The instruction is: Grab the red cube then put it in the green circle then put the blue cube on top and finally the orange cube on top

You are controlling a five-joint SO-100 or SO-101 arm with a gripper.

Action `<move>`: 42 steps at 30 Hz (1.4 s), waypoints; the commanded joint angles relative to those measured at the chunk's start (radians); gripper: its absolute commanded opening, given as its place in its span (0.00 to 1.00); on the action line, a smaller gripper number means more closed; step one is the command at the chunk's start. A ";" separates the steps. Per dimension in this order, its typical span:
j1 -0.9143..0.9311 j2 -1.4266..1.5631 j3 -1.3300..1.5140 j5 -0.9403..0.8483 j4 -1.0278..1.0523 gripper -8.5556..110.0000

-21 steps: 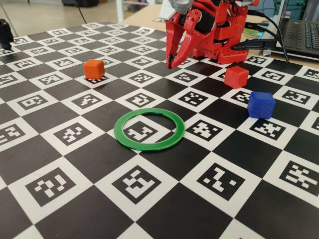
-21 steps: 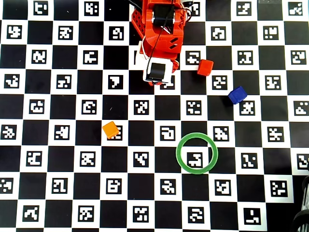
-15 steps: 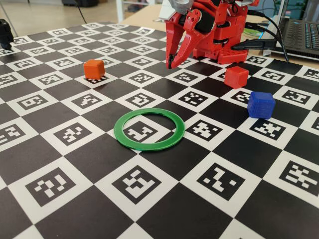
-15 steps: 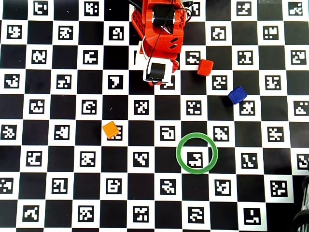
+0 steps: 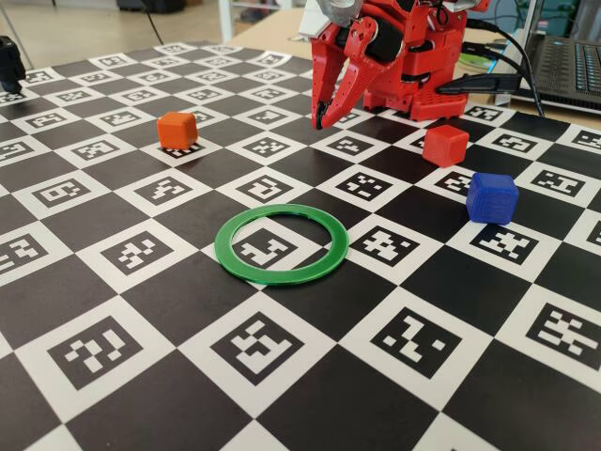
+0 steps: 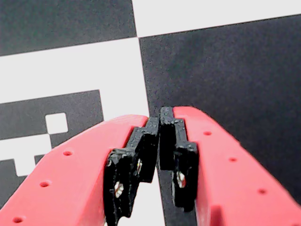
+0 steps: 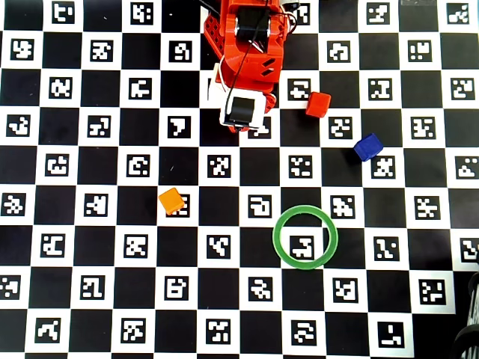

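The red cube (image 5: 445, 145) (image 7: 318, 104) sits on the checkered board just right of the arm's base. The blue cube (image 5: 492, 197) (image 7: 367, 146) lies a little nearer and further right. The orange cube (image 5: 177, 130) (image 7: 171, 200) is at the left. The green circle (image 5: 282, 244) (image 7: 304, 237) lies flat and empty in the middle of the board. My gripper (image 5: 320, 121) (image 6: 159, 117) hangs folded near the base, tips pointing down just above the board, shut and empty. In the wrist view its black fingertips (image 6: 167, 136) meet over a black-white square edge. No cube shows there.
A laptop (image 5: 568, 66) and cables (image 5: 507, 47) lie behind the board at the right in the fixed view. A dark object (image 5: 9, 64) stands at the far left edge. The arm's red base (image 7: 251, 45) occupies the top middle of the overhead view.
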 commanded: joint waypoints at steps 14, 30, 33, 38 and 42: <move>0.008 0.048 0.040 0.000 0.101 0.02; 0.008 0.048 0.040 0.000 0.101 0.02; 0.008 0.048 0.040 0.000 0.101 0.02; -0.003 0.048 0.040 -0.012 0.103 0.02; -0.012 0.048 0.040 0.003 0.083 0.02</move>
